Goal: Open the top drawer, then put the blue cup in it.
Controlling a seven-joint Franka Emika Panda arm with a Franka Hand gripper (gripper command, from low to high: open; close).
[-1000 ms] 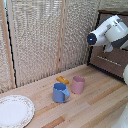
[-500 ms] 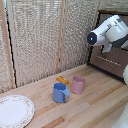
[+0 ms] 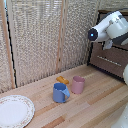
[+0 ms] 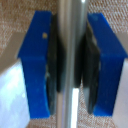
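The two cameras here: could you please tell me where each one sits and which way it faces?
Exterior view: off the arm, looking across the wooden table at the blue cup, pink cup and plate; the white arm shows before the top drawer.
Wrist view: on the wrist, looking along the pincer, whose blue fingers flank the silver bar handle.
Shared: nothing recognisably; the exterior view hides pincer and handle.

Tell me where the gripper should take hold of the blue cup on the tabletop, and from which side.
Probably from above, pinching the rim wall of the blue cup. It stands upright with its mouth open. Its handle points toward the exterior view's right, close to the pink cup, so that side is crowded; the wall away from the pink cup looks freer.
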